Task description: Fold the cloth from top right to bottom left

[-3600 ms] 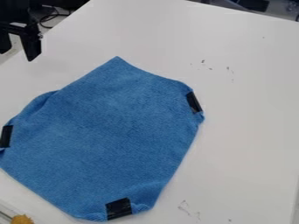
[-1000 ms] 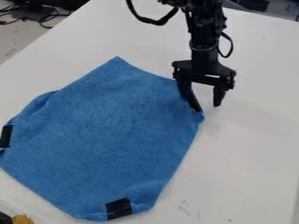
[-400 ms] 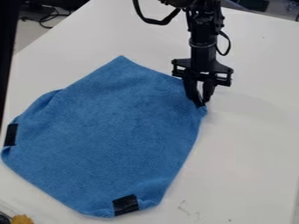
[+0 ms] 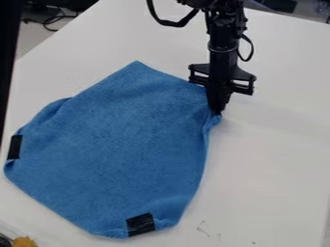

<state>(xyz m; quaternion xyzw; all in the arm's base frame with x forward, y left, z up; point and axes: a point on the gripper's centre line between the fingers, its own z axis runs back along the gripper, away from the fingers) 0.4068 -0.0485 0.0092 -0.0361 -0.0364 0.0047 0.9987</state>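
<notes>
The black gripper [image 4: 217, 110] hangs at the right corner of the blue cloth [image 4: 116, 144], its fingers shut on that corner, which is bunched up beneath them. The rest of the cloth lies spread out over the white table. One piece of black tape [image 4: 140, 224] shows at the cloth's bottom edge and another at its left edge [image 4: 15, 147]. The gripper hides the tape at the right corner.
The white table [image 4: 277, 159] reaches past the cloth on its right side. An orange-yellow item [image 4: 24, 241] stands at the bottom left corner. Dark cables [image 4: 51, 20] lie beyond the table at the upper left.
From the upper left, the gripper has come over to the cloth's right corner and shut on it. That corner has drawn in slightly, and the cloth's left and bottom edges have shifted a little rightward.
</notes>
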